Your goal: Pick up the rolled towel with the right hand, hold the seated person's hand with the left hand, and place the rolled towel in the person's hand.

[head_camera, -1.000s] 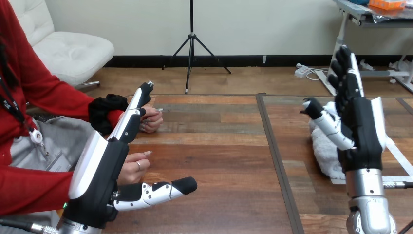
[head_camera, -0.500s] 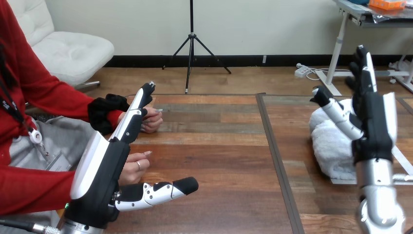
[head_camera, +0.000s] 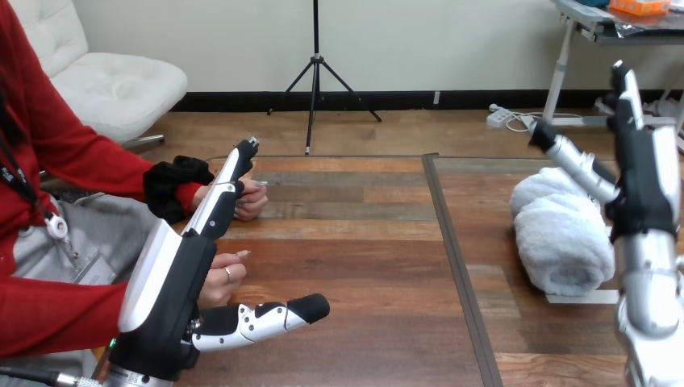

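A white rolled towel (head_camera: 560, 234) lies on the table at the right, its end facing me. My right hand (head_camera: 641, 173) stands upright just right of it, fingers straight up and thumb stretched out over the towel's far end, holding nothing. My left hand (head_camera: 181, 278) is raised at the left, fingers straight and thumb pointing right, open. Behind it rest the person's two hands: one (head_camera: 250, 197) near my fingertips, loosely curled, the other (head_camera: 224, 274) beside my palm. I cannot tell whether my left hand touches either.
The wooden table (head_camera: 363, 266) has a dark seam (head_camera: 452, 250) running front to back between the two halves. A strip of white tape (head_camera: 581, 297) marks the spot at the towel's near end.
My right hand has moved to the right and up, from in front of the towel to its right side, uncovering the roll. My left hand and the person's hands have stayed put.
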You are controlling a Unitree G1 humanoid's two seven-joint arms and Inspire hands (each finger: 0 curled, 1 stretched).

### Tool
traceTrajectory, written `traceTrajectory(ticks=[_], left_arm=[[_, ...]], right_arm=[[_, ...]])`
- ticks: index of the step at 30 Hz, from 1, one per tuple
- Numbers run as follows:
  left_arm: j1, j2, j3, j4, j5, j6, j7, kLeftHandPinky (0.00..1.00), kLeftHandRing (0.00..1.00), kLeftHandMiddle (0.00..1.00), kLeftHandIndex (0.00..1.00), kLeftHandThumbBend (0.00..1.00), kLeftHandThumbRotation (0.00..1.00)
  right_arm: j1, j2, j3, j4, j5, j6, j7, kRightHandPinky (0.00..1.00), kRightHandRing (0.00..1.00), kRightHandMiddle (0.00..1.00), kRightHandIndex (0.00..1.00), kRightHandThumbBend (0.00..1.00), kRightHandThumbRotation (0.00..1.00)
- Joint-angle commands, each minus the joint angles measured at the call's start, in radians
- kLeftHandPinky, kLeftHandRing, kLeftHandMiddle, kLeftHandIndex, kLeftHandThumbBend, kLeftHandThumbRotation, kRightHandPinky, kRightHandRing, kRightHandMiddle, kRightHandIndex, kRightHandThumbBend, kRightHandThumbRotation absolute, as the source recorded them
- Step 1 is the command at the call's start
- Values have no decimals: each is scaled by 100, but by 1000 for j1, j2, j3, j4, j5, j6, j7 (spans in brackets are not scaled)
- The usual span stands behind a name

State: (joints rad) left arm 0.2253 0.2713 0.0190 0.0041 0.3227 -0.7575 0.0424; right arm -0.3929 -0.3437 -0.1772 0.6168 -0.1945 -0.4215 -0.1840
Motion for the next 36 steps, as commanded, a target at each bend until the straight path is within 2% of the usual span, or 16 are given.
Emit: traceTrajectory(ticks=[1, 3, 6, 7, 8, 12, 15, 16, 19, 22, 25, 27, 30, 33, 34, 36], left_arm=[[-37, -6, 1, -33, -8, -8, 7, 92, 95, 97, 98, 100, 57], [-36, -7, 0, -35, -10, -5, 4, 92, 95, 97, 98, 100, 57], [-34, -6, 0, -37, -11, -1, 2, 92, 95, 97, 98, 100, 57], [-33, -6, 0, -38, -10, -1, 2, 93, 95, 97, 98, 100, 58], [-33, -6, 0, -38, -10, -1, 1, 93, 95, 97, 98, 100, 58], [-33, -6, -3, -36, -17, 1, -3, 93, 95, 96, 98, 100, 58], [-33, -7, -4, -36, -20, 1, -5, 93, 95, 96, 97, 100, 58], [-33, -7, -4, -35, -19, 0, -4, 93, 95, 96, 97, 100, 58], [-33, -7, -4, -37, -20, 1, -5, 93, 95, 96, 97, 100, 58], [-32, -7, -4, -42, -21, 4, -7, 93, 95, 96, 97, 100, 58], [-34, -8, -4, -41, -20, 5, -6, 93, 95, 96, 97, 100, 58], [-35, -8, -3, -39, -16, 3, -5, 93, 95, 96, 96, 100, 58], [-36, -7, -3, -39, -13, 2, -4, 93, 95, 96, 96, 100, 58], [-35, -7, -4, -41, -13, 2, -5, 93, 95, 96, 97, 100, 58], [-35, -8, -4, -41, -14, 2, -5, 93, 95, 96, 97, 100, 59], [-35, -8, -5, -42, -15, 2, -5, 93, 95, 96, 97, 100, 59]], right_arm=[[-155, -50, 17, 19, -31, 56, -19, 64, 78, 100, 100, 100, 63], [-176, -56, 23, 40, -45, 82, -28, 60, 75, 100, 100, 100, 63], [-206, -63, 31, 77, -60, 104, -40, 44, 56, 98, 100, 100, 63], [-215, -64, 32, 90, -61, 105, -40, 35, 45, 97, 100, 100, 62], [-221, -65, 33, 99, -61, 106, -40, 32, 41, 96, 100, 100, 62], [-264, -73, 46, 162, -72, 123, -44, 22, 30, 93, 100, 100, 61], [-293, -75, 55, 204, -79, 140, -49, 19, 26, 85, 100, 100, 60], [-303, -75, 57, 217, -80, 145, -50, 14, 21, 64, 100, 100, 59], [-328, -76, 64, 258, -86, 154, -56, 11, 16, 43, 100, 100, 58], [-356, -78, 75, 303, -94, 167, -62, 8, 12, 29, 99, 100, 57], [-386, -80, 87, 352, -104, 181, -67, 8, 11, 22, 99, 100, 57], [-407, -82, 95, 386, -109, 188, -67, 8, 12, 20, 99, 100, 57], [-435, -84, 107, 431, -114, 204, -64, 13, 20, 25, 99, 100, 56], [-462, -86, 121, 470, -119, 230, -59, 21, 33, 37, 99, 100, 56], [-469, -86, 125, 480, -120, 237, -59, 25, 40, 44, 100, 100, 57], [-486, -87, 133, 505, -121, 250, -52, 28, 44, 48, 100, 100, 57]])
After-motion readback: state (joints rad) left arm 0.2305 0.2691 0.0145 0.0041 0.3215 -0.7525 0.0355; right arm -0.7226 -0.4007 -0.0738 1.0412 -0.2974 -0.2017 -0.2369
